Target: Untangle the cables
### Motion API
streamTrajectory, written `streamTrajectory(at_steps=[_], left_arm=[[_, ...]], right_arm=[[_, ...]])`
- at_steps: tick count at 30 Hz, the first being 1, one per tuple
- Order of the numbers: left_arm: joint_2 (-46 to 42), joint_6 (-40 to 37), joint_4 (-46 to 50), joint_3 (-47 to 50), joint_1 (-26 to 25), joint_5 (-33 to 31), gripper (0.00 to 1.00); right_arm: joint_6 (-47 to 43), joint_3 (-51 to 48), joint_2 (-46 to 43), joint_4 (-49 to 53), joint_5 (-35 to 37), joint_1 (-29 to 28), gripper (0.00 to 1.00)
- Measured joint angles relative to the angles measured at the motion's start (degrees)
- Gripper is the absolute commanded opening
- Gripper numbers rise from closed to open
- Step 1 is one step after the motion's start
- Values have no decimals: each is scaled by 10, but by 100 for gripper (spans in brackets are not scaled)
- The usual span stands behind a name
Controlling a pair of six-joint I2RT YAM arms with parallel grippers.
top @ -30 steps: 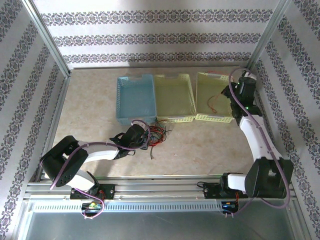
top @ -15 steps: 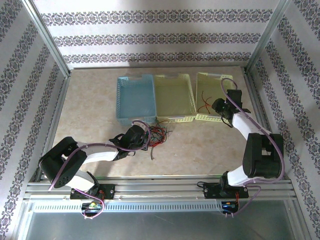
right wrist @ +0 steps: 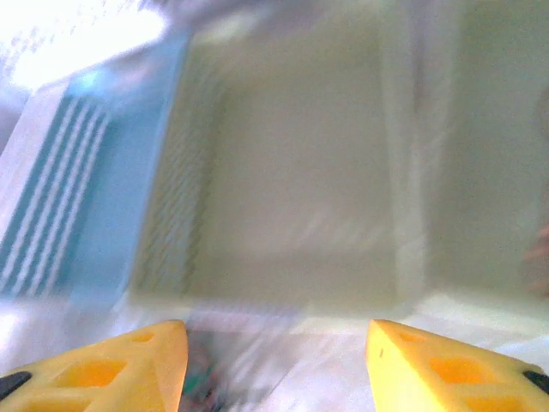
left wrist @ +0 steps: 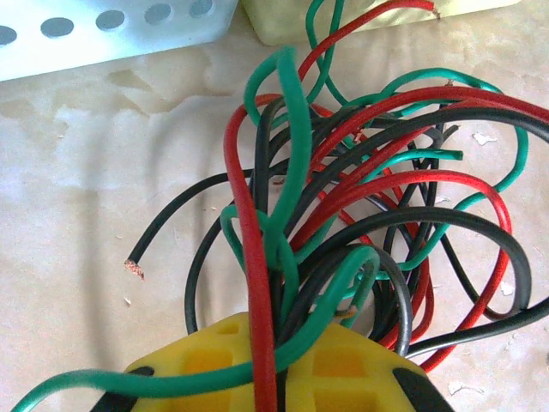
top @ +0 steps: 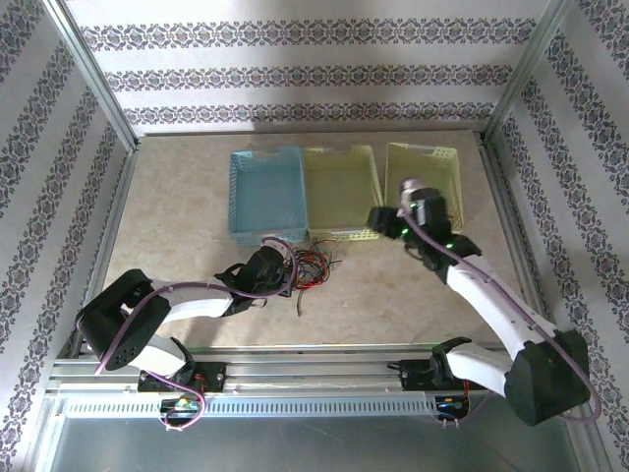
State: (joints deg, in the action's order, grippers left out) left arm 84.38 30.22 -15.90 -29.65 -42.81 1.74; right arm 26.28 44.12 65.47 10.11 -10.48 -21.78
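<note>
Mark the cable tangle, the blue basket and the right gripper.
cable tangle (left wrist: 360,215), left wrist view, middle of the bundle.
blue basket (top: 267,197), top external view, its bare floor.
right gripper (right wrist: 274,339), right wrist view, midway between its yellow fingertips.

- cables (left wrist: 274,249): red, green and black, copper at a cut tip
- left fingers (left wrist: 223,343) and right fingers (right wrist: 129,369): yellow
- left basket (top: 267,192): light blue, holes in its wall
- middle basket (top: 342,192) and right basket (top: 432,167): pale yellow, lattice walls
- table (top: 187,216): beige, faintly mottled
- walls (top: 295,74): white with grey-purple floral bands
- left arm (top: 197,295) and right arm (top: 486,295): white and black
- cords (top: 275,238) on the arms: purple
</note>
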Motion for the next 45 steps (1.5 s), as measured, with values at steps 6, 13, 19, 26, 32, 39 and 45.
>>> streamTrajectory(at_steps=[6, 13, 19, 26, 32, 39, 45], left_arm=[[7, 0, 0, -6, 0, 8, 0], [9, -2, 0, -8, 0, 10, 0], [9, -3, 0, -8, 0, 10, 0], [9, -3, 0, -8, 0, 10, 0], [15, -3, 1, -13, 0, 10, 0], [22, -3, 2, -18, 0, 10, 0], [22, -3, 2, -19, 0, 10, 0]], right_arm=[[-12, -15, 130, 5, -82, -150, 44], [-12, -16, 198, -8, -90, -161, 42], [-10, -15, 237, -31, -90, -155, 36], [-10, -15, 242, -42, -89, -138, 46], [-7, -49, 161, -64, -76, -109, 47], [-7, -82, 121, -71, -71, -76, 44], [-8, -85, 148, -74, -94, -85, 44]])
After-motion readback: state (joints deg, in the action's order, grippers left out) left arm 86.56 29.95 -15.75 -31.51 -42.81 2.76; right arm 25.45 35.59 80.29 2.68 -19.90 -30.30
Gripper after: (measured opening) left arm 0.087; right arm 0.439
